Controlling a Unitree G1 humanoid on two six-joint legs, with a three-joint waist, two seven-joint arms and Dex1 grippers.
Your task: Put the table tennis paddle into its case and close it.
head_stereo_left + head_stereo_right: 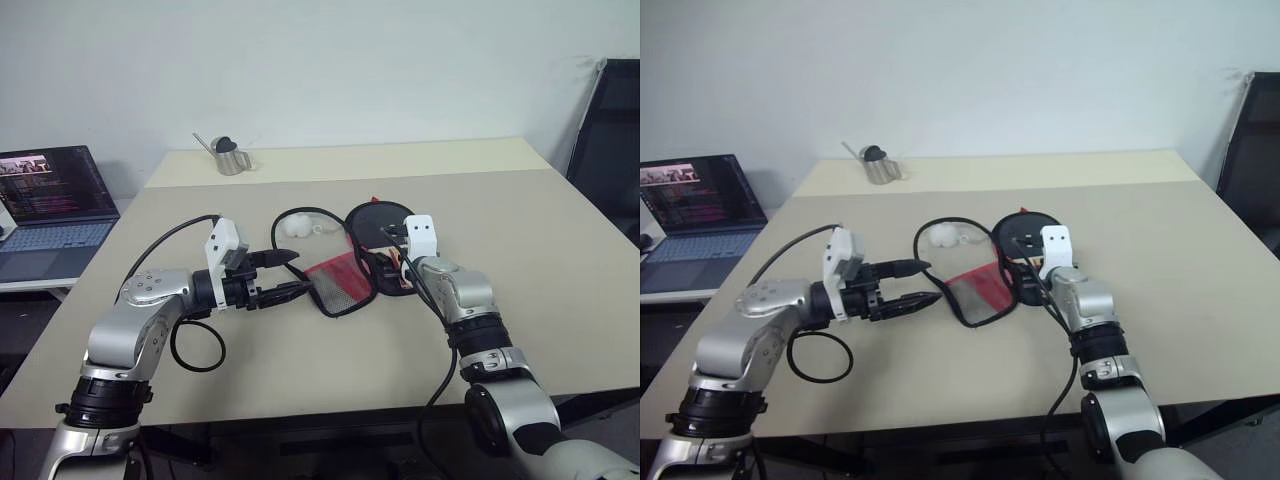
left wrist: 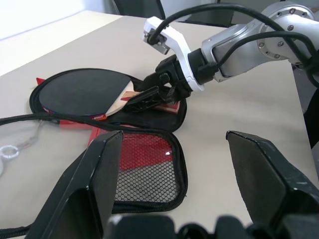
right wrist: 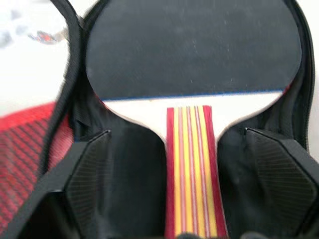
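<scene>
Centre frame, paddle (image 3: 192, 59) lies in open case (image 2: 149, 164), handle between spread right jaws (image 3: 192, 174), ungripped; left jaws (image 1: 285, 275) open, empty

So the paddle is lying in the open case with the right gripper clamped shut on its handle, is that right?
Not quite. The paddle does lie in the open case, but the right gripper is not clamped on the handle: in the right wrist view its fingers stand apart on either side of the striped handle with clear gaps, so it is open.
</scene>
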